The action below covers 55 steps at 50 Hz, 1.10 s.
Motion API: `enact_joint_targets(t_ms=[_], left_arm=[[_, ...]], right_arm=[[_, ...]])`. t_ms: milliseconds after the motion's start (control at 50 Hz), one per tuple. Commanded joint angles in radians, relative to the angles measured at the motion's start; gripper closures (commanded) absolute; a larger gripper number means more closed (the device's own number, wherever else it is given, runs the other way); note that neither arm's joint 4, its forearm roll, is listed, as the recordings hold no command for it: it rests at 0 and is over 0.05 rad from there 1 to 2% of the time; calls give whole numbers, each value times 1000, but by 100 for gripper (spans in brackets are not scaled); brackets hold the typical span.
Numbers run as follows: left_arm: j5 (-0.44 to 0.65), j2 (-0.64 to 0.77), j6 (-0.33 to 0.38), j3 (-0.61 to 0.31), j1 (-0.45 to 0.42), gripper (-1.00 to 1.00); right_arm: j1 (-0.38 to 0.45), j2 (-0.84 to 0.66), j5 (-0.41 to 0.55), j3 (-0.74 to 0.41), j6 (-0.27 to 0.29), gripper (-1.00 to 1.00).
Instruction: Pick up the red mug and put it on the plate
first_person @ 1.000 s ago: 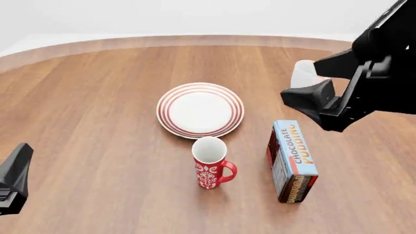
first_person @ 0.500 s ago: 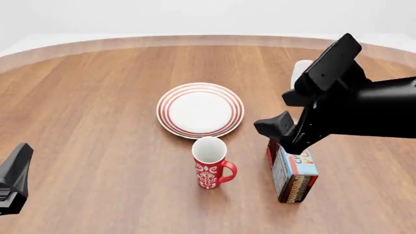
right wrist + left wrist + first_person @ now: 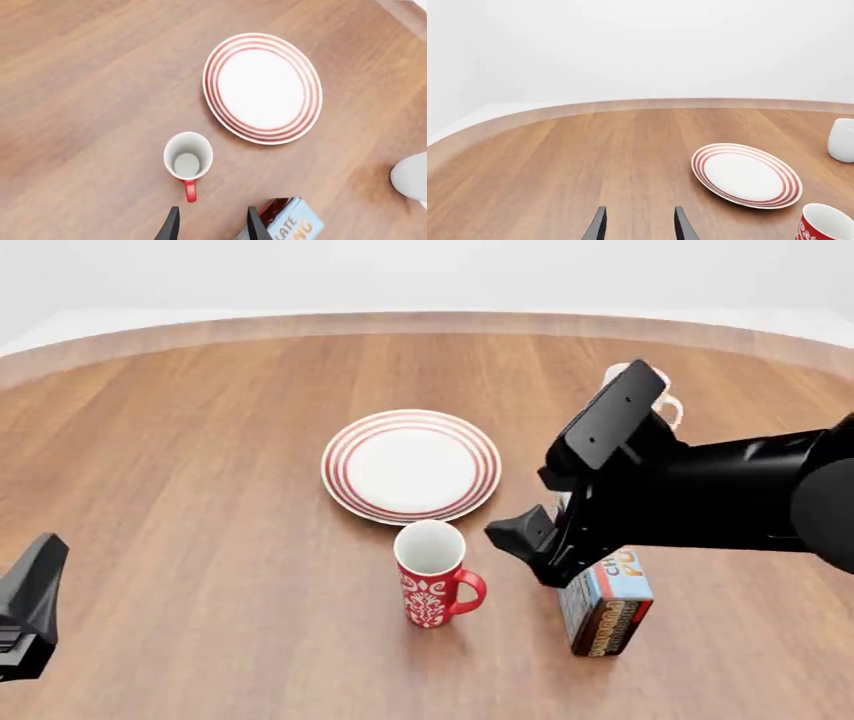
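Observation:
The red mug (image 3: 430, 585) stands upright on the table just in front of the plate (image 3: 411, 466), handle toward the right. My right gripper (image 3: 531, 543) is open and empty. It hovers above the table just right of the mug and over the pudding box. In the right wrist view the mug (image 3: 188, 157) lies just ahead of the open fingertips (image 3: 173, 226), with the plate (image 3: 262, 87) beyond. My left gripper (image 3: 639, 230) is open and empty, low at the near left, far from the mug (image 3: 827, 225) and plate (image 3: 746, 175).
A chocolate pudding box (image 3: 607, 600) lies right of the mug, partly under my right arm. A plain white mug (image 3: 657, 400) stands at the back right, mostly hidden by that arm. My left arm (image 3: 30, 605) sits at the near left edge.
My right arm has swung down and to the left, from high at the back right to just right of the red mug, over the pudding box. The left arm has not moved.

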State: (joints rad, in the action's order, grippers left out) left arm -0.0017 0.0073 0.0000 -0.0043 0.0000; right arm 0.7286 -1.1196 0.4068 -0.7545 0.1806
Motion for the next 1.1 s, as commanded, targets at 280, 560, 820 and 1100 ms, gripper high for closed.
enact_joint_targets(t_ms=[280, 560, 820, 1100], left_arm=[[0, 0, 0, 0, 0, -100], [0, 0, 0, 0, 0, -100], [0, 0, 0, 0, 0, -100], [0, 0, 0, 0, 0, -100]], right_arm=[[68, -71, -104, 58, -74, -100], [60, -108, -137, 71, -82, -100], [69, -156, -189, 89, -96, -100], [56, -191, -241, 123, -110, -100]])
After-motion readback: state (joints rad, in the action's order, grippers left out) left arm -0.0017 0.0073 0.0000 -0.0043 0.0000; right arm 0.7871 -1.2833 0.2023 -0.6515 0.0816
